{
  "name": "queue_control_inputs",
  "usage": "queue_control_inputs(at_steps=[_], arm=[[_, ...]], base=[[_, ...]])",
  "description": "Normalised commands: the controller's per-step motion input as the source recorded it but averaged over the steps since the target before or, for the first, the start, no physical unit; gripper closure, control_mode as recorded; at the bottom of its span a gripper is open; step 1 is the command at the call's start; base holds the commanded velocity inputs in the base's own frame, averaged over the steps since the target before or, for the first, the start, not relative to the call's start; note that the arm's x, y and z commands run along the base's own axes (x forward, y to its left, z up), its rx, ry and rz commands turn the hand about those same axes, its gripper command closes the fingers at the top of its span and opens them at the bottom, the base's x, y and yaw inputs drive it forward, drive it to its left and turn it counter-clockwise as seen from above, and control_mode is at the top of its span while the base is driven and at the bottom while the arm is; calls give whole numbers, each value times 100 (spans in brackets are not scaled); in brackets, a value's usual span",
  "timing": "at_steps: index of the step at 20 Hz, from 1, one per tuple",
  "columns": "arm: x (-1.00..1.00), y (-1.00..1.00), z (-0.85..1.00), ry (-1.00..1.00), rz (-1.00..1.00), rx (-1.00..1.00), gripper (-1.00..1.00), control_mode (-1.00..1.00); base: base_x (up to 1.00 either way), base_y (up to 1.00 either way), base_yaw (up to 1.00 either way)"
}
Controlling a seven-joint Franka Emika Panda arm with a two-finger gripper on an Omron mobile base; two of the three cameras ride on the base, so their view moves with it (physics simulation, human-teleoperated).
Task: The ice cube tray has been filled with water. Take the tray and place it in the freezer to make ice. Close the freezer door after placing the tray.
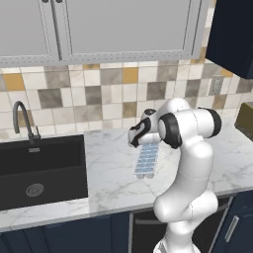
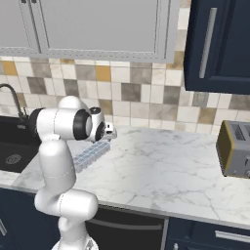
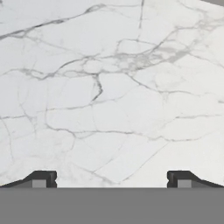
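Note:
The ice cube tray (image 1: 147, 160) lies flat on the marble counter (image 1: 108, 173), its cells showing pale blue water. The right base view has the tray (image 2: 90, 155) just in front of the arm's upper link. My gripper (image 1: 136, 139) hangs a little above the tray's far end, pointing down at the counter. My gripper (image 2: 108, 134) holds nothing. In the hand view my gripper (image 3: 111, 179) is open, its fingertips (image 3: 43, 178) wide apart over bare marble, with no tray between them. The freezer and its door are out of view.
A black sink (image 1: 39, 168) with a dark faucet (image 1: 22, 118) is set into the counter to the left. A toaster (image 2: 237, 149) stands at the right end. Navy wall cabinets (image 2: 219, 44) and grey ones (image 1: 123, 29) hang overhead.

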Motion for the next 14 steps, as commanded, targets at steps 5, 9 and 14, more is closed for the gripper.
queue_control_inputs(at_steps=[5,9,14], arm=[[-27,0,-20,0,7,0,-100,-100],[-44,0,-12,0,8,0,-100,-100],[-47,0,-10,0,5,0,-100,-100]], base=[[0,0,0],[0,0,0],[0,0,0]])
